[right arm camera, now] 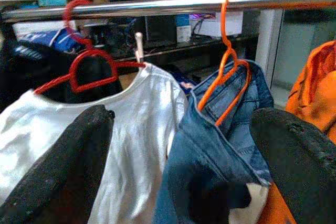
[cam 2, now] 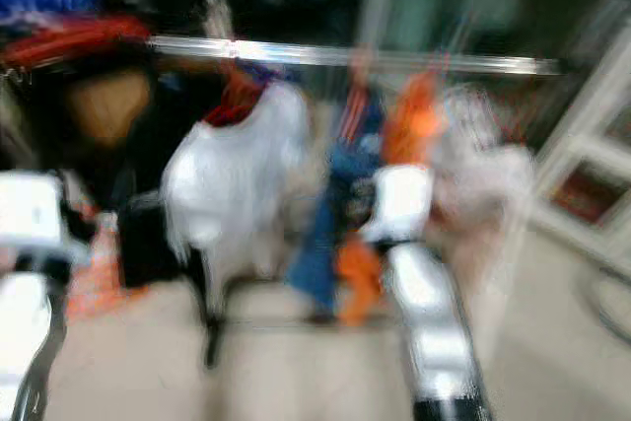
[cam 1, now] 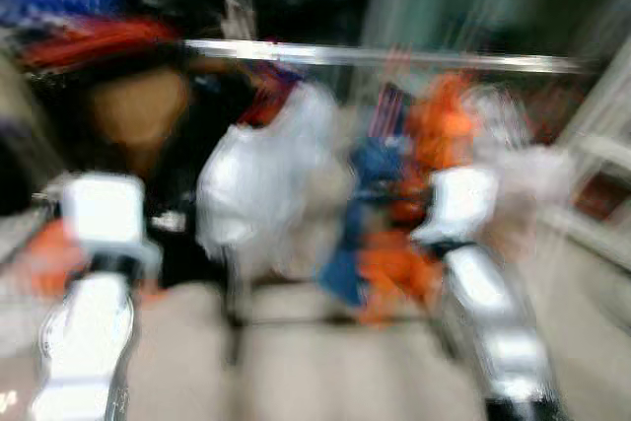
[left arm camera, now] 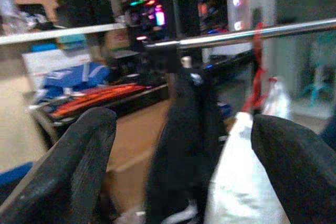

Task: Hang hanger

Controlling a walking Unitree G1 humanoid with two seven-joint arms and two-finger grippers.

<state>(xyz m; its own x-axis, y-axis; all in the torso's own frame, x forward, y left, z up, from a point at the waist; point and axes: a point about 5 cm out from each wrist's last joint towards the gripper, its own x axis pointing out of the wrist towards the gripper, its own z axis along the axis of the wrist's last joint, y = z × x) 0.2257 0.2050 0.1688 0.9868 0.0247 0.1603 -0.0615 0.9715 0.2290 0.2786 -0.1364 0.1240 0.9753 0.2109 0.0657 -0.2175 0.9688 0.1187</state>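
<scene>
1. The hangers in the right wrist view are all sitting on the metal rail already. An orange hanger is hooking over it straight ahead of the right gripper, carrying blue jeans. A red hanger is hooking on just beside it, carrying a white T-shirt.

2. No loose hanger is showing in either gripper, so I judge the hanging to be either finished or waiting on another hanger being fetched; the pictures are not settling which.

3. The right gripper is standing wide open and gripping nothing. Its two black fingers are framing the T-shirt and the jeans without touching them, and the rail is running across above and beyond the fingertips. An orange garment is hanging past the jeans, at the far-finger side.

4. The left gripper is also spread wide and empty. A black garment is hanging between and beyond its fingers, with the rail crossing above it and the white T-shirt just beside it.

5. The head views are blurring heavily: both silver arms are reaching up toward the clothes rack, the right arm in front of the orange and blue garments, the left arm by the dark ones.
</scene>
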